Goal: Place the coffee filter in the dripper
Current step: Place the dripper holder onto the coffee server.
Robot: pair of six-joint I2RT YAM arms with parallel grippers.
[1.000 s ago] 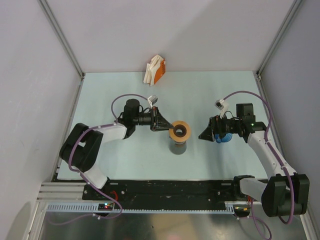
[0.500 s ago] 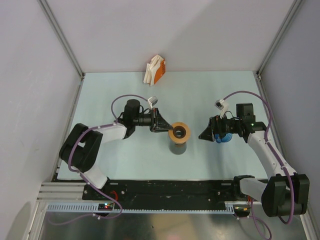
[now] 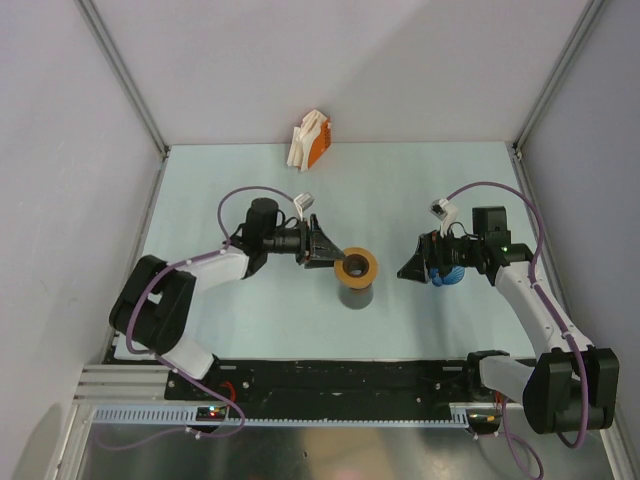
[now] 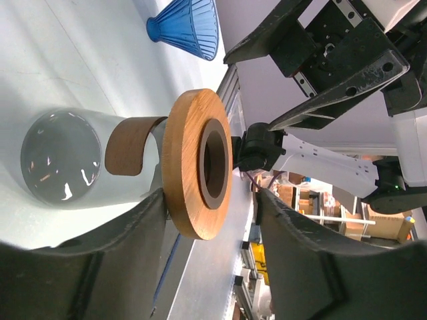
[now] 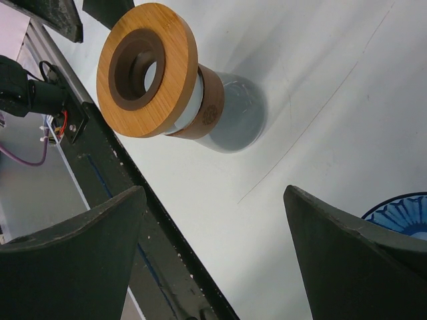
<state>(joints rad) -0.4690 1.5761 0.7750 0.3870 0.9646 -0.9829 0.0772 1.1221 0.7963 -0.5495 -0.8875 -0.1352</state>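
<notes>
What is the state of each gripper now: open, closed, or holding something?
Left gripper: open, one finger on each side of the ring, not clamping it.
Right gripper: open, holding nothing.

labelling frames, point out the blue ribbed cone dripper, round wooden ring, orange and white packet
blue ribbed cone dripper [image 4: 190, 27], left wrist view, ribbed side wall
round wooden ring [image 5: 181, 63], right wrist view, flat wooden face
orange and white packet [image 3: 320, 150], top external view, orange part
</notes>
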